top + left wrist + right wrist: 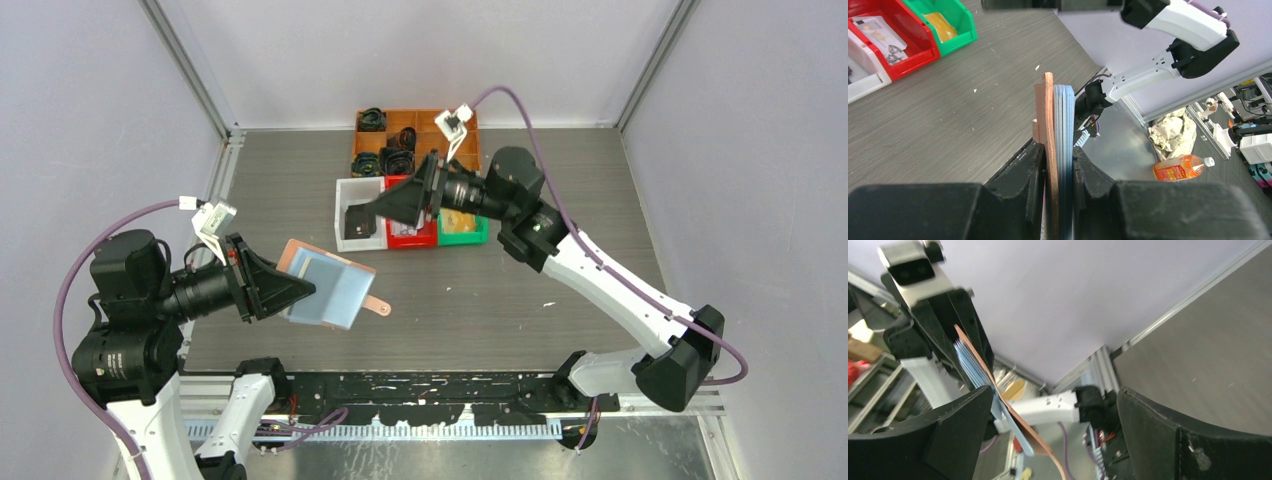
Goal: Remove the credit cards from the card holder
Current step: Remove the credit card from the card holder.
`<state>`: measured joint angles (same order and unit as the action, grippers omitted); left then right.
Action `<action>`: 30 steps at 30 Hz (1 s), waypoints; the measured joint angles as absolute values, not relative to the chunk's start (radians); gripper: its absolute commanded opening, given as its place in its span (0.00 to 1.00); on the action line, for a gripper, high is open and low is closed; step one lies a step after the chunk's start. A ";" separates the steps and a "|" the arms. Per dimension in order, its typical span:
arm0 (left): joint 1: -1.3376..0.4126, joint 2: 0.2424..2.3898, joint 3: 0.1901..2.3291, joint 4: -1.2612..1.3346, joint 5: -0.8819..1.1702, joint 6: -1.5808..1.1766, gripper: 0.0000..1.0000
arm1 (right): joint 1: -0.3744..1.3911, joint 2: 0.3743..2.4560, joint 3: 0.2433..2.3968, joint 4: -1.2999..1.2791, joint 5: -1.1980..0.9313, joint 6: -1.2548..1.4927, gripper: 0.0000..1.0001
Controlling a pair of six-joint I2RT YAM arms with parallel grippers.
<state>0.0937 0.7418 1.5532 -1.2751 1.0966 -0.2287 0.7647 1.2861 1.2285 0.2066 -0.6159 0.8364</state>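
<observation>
Left gripper clamped the card holder above the bench; right gripper hung open over the bins. Judgement: hold the holder steady, slots facing right.

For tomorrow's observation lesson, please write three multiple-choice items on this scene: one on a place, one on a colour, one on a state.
1. Where is the flat tan-pink card holder with the grey-blue pocket face?
A. in the red bin
B. clamped in the left end effector, above the table
C. lying flat by the right arm's base

2. What colour is the plastic bin holding the orange-yellow card?
A. green
B. white
C. blue

3. What state is the right end effector in?
A. shut on a card
B. shut on nothing
C. open

Answers:
1 B, the left wrist view shows both fingers pressed on the holder's flat faces.
2 A, the left wrist view shows the card in the green bin.
3 C, the right wrist view shows its fingers wide apart with nothing between them.
</observation>
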 measured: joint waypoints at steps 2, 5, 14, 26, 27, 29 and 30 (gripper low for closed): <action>0.094 0.742 1.551 -1.270 1.108 -0.232 0.00 | 0.777 1.280 1.150 0.271 -0.663 0.876 0.99; 0.094 0.742 1.542 -1.258 1.126 -0.240 0.00 | 0.809 1.280 1.084 0.316 -0.707 0.898 0.99; 0.094 0.742 1.517 -1.224 1.141 -0.261 0.00 | 0.947 1.280 1.057 0.533 -0.794 0.940 0.91; 0.094 0.742 1.505 -1.215 1.142 -0.261 0.00 | 1.015 1.298 1.040 0.538 -0.731 0.931 0.54; 0.094 0.742 1.503 -1.213 1.137 -0.261 0.00 | 1.022 1.298 1.040 0.524 -0.720 0.921 0.48; 0.094 0.742 1.499 -1.210 1.130 -0.261 0.00 | 1.029 1.298 1.040 0.501 -0.695 0.909 0.29; 0.094 0.742 1.497 -1.208 1.125 -0.260 0.00 | 1.034 1.298 1.040 0.490 -0.682 0.899 0.20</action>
